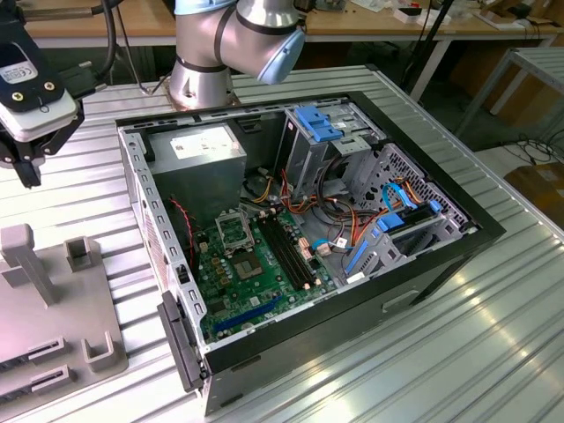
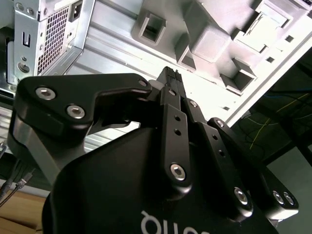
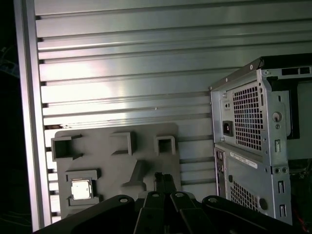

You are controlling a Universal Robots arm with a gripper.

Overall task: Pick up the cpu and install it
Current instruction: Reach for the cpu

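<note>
The black body of my end effector (image 2: 170,73) lies closest to the lens in the second wrist view. Its two fingers (image 2: 174,131) are drawn together until the tips meet, and nothing is held between them. Past the tips is the grey fixture plate (image 2: 219,39), with its raised blocks and open pockets.

In the exterior view I take the open computer case (image 1: 423,282) as the middle of the dial. My end effector hangs at ten o'clock, above the slatted metal counter (image 1: 493,335) and not touching it. The fixture plate lies at eight o'clock, flat on the counter, near the case's side wall. My arm (image 1: 238,35) stands at twelve o'clock.

Inside the case, the grey power supply (image 1: 207,150) fills the eleven o'clock corner. The framed socket (image 1: 233,231) sits just below it on the green motherboard (image 1: 256,278), and the blue drive cages (image 1: 317,123) are at one o'clock.

In the first wrist view the cpu (image 3: 81,189) lies flat, silver top up, in a square pocket at one corner of the fixture plate. It is apart from my closed tips, which are on the side of the plate nearer the case's perforated rear panel (image 3: 248,126). The cpu is in its pocket, not yet in the socket.
</note>
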